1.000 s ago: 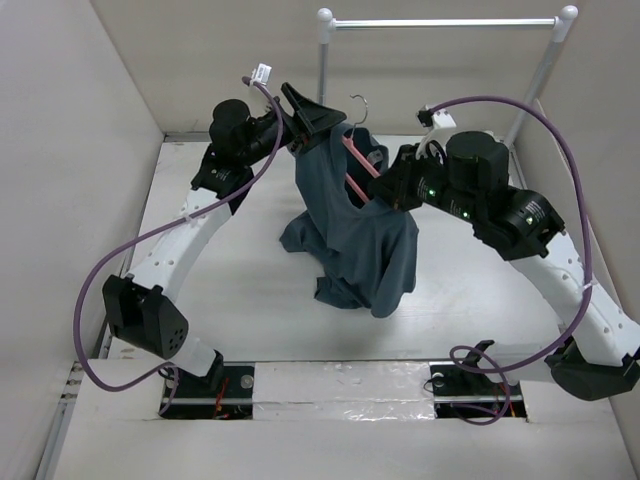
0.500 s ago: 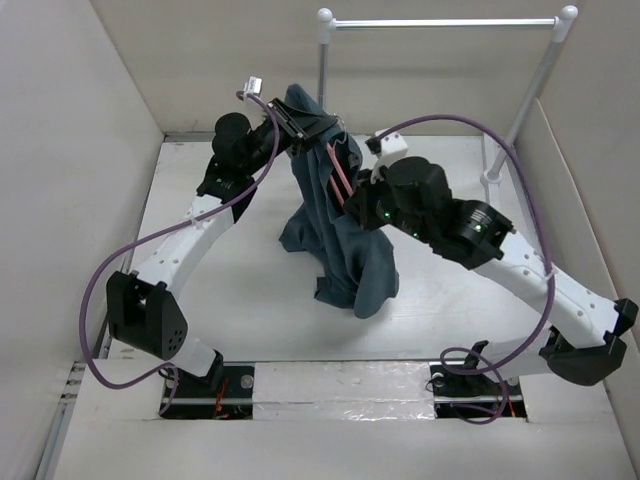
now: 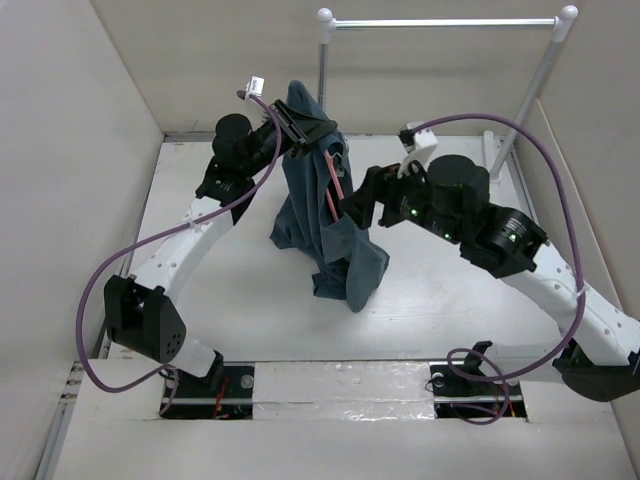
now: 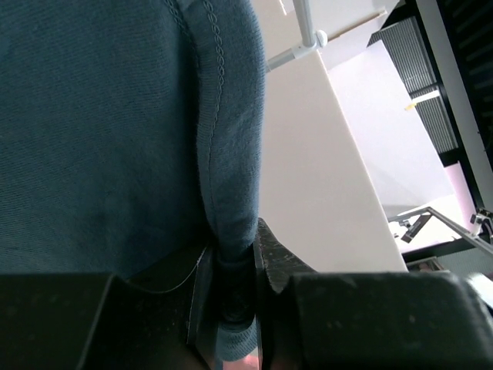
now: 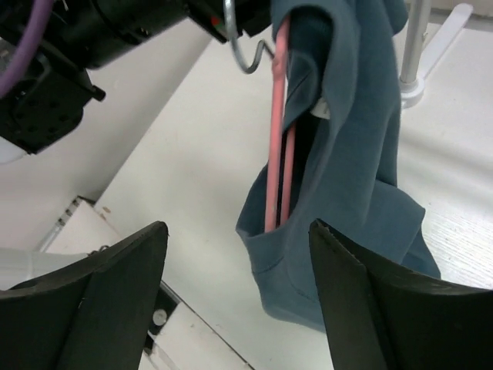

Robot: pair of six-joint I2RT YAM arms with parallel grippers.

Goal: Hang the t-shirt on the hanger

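Observation:
The dark blue t-shirt hangs in a long bunch from my left gripper, which is raised at the back of the table; its lower end rests on the table. In the left wrist view the gripper is shut on a folded hem of the t-shirt. The salmon-pink hanger hangs almost upright inside the t-shirt, and its silver hook sticks out near the left gripper. My right gripper is just right of the cloth. In the right wrist view this gripper is open and holds nothing.
A white clothes rack with a metal bar stands at the back right, its post foot just behind the t-shirt. White walls close in the table on the left, back and right. Purple cables loop over both arms.
My left gripper shut on the t-shirt's top. My right gripper let go of the hanger and opened. The cloth now hangs narrower.

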